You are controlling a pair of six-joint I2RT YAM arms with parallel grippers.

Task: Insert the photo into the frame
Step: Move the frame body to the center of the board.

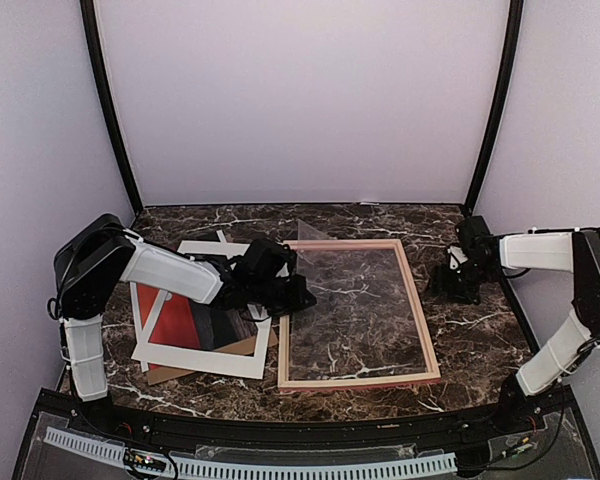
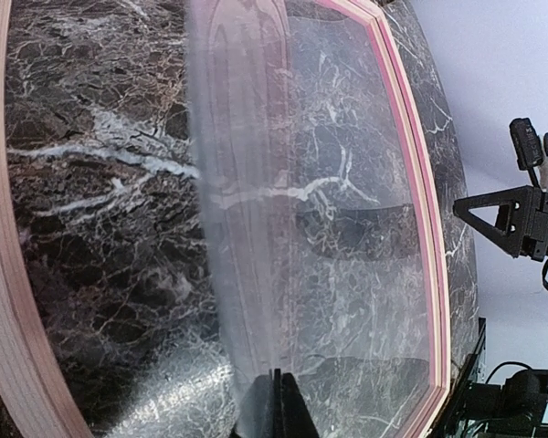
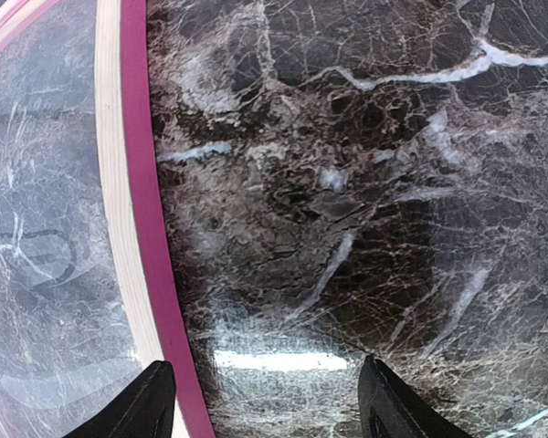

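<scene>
1. Tabletop (image 1: 480, 340) of dark marble carries everything, with both arms reaching in from its near edge.
2. The frame (image 1: 416, 305) lies flat at the centre, its long axis running near to far and its pink face outward.
3. A clear sheet (image 2: 283, 228) spans the frame's opening. Its left side appears lifted while its right side sits down inside the frame.
4. A white mat (image 1: 205, 357) lies just left of the frame, slightly askew, with a brown board (image 1: 165, 374) poking out beneath its near corner.
5. The photo (image 1: 180, 318) sits under that mat, and only its red and dark parts show through the window. It is too covered for its long axis to be read.
6. The left gripper (image 2: 276, 376) is pinched tight on the sheet's left edge, at the frame's left rail. The photo lies directly to its left, so the left arm is much the nearer one. It probably has to settle or clear the sheet before it can reach the photo.
7. The right gripper (image 3: 267, 365) hovers over bare marble just right of the frame, its jaws spread and holding nothing. The whole frame lies between it and the photo.
</scene>
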